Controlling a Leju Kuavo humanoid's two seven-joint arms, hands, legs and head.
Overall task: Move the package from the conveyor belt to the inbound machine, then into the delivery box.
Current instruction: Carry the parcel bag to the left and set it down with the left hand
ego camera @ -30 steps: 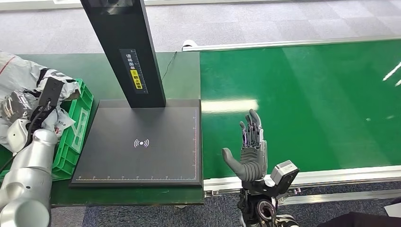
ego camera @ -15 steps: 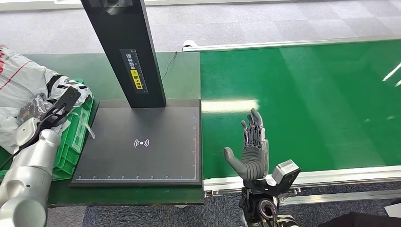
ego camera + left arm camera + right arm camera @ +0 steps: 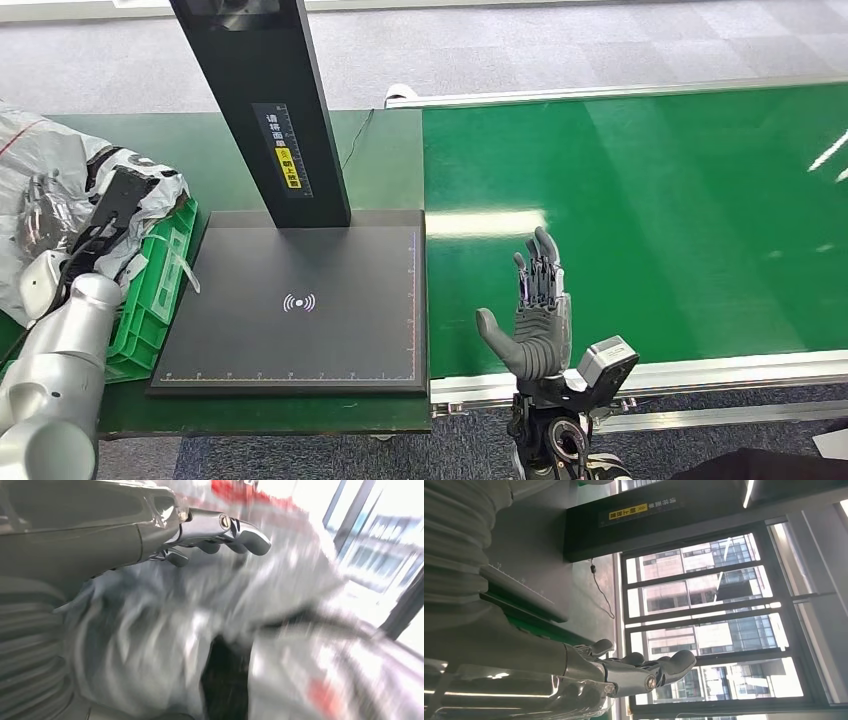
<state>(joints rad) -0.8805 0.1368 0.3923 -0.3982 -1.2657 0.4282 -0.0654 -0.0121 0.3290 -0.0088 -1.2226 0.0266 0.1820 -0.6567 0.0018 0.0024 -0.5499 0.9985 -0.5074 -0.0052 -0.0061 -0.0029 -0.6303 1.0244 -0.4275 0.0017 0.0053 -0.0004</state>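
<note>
The package [image 3: 50, 170], a crumpled grey-white plastic bag with red and black print, hangs over the green delivery box [image 3: 150, 300] at the far left. My left hand [image 3: 150, 535] lies against the package [image 3: 200, 630], its fingers [image 3: 235, 527] stretched over the bag; the blur hides whether they grip it. My right hand [image 3: 535, 320] stands upright and open over the near edge of the green conveyor belt [image 3: 680, 200], holding nothing. In the right wrist view the right hand [image 3: 624, 672] has its fingers straight. The belt carries no package.
The inbound machine's black scanning plate [image 3: 300, 300] lies bare between the box and the belt, and its dark column [image 3: 270, 110] rises from the plate's far side. A green table [image 3: 390, 160] lies under the machine. Grey carpet floor lies beyond.
The package and my left wrist shifted a little but stayed over the box. My right hand barely shifted.
</note>
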